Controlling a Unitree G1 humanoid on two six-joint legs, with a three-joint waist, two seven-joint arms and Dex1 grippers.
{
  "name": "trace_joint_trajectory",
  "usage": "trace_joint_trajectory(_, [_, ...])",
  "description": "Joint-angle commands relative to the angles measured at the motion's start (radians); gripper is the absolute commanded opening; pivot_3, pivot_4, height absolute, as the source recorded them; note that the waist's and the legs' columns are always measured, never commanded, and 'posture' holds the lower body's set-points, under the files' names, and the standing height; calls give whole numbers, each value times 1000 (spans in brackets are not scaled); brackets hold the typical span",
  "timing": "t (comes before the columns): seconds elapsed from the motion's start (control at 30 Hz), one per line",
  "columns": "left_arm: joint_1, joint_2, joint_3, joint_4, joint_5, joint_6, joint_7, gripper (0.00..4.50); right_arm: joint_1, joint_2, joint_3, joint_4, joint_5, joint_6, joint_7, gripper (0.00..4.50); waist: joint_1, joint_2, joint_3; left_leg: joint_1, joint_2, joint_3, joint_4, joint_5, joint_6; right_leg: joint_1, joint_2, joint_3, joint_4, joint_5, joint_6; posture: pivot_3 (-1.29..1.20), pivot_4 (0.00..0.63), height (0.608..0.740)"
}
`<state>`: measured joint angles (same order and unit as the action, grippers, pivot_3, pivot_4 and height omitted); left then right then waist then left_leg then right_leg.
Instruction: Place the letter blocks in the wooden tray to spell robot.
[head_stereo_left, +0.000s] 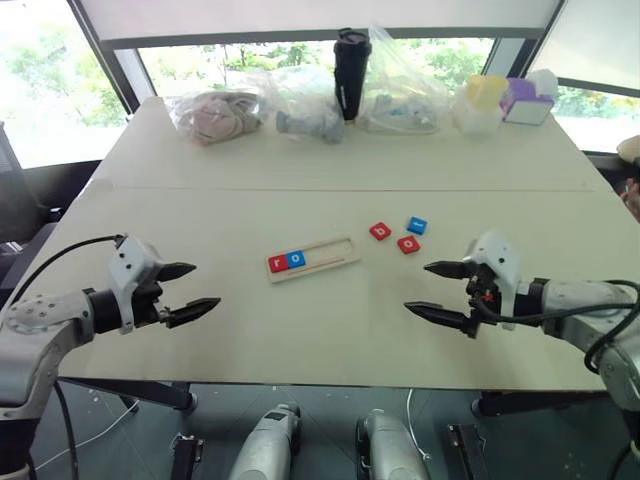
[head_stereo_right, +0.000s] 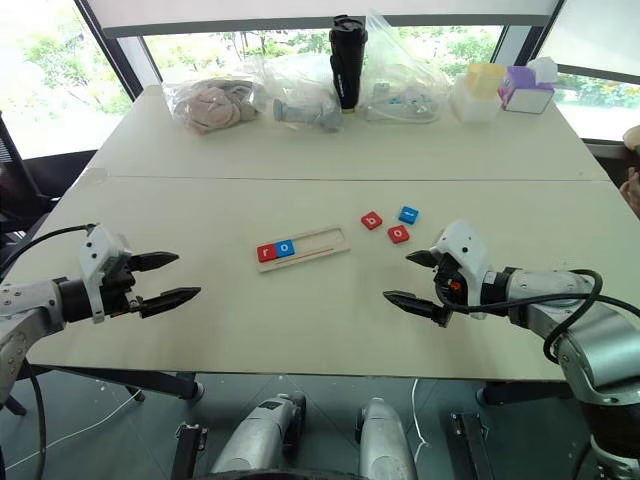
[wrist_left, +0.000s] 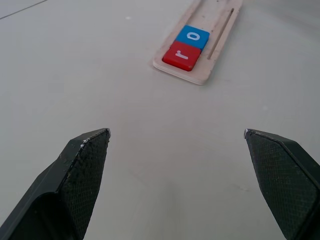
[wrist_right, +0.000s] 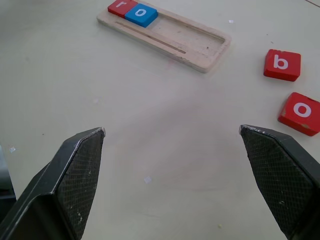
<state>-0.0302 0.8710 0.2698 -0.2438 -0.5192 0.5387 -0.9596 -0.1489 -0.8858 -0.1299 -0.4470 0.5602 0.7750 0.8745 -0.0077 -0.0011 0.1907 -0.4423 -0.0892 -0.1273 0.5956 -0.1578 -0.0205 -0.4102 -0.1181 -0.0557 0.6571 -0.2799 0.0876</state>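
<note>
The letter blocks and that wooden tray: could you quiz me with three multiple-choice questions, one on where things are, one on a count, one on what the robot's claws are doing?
1. Where do the red r block and the blue o block lie?
A. at one end of the wooden tray
B. beside the black tumbler
C. in a gripper

2. How many blocks lie loose on the table?
A. one
B. three
C. five

3. The left gripper and the right gripper are:
A. both open, empty
B. both shut
C. holding blocks

Answers: 1 A, the two blocks sit side by side inside its rim. 2 B, two red and one blue beside the tray. 3 A, fingers spread, nothing between.
</note>
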Motion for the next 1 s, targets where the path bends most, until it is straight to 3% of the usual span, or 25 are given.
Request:
trace_joint_trajectory(0.03, [-1, 6, 42, -31, -17, -3, 5, 4500, -22, -5, -10, -5, -4, -24, 4, 4463, 0, 0, 0, 0, 0, 0, 0, 0, 0, 0, 0, 0, 0, 0, 0, 0, 150, 740])
trace_joint_trajectory(0.57, [-79, 47, 18, 27, 20, -15, -4, 4500, -34, 11, 11, 22, -19, -8, -38, 4463, 0, 0, 0, 0, 0, 0, 0, 0, 0, 0, 0, 0, 0, 0, 0, 0, 150, 740])
trace_joint_trajectory(0.83, [-394, 41, -228, 227, 152, -115, -128, 4500, -141, 37, 48, -41, 63, 137, -70, 4463, 14, 0, 0, 0, 0, 1, 0, 0, 0, 0, 1, 0, 0, 1, 2, 0, 150, 740])
trace_joint_trajectory(1.0, [-541, -94, -383, 402, 244, -214, -179, 4500, -143, 111, 70, -124, 83, 191, -157, 4463, 19, -1, 1, 0, 0, 1, -1, 0, 1, 0, 2, 0, -1, 3, 6, 0, 150, 740])
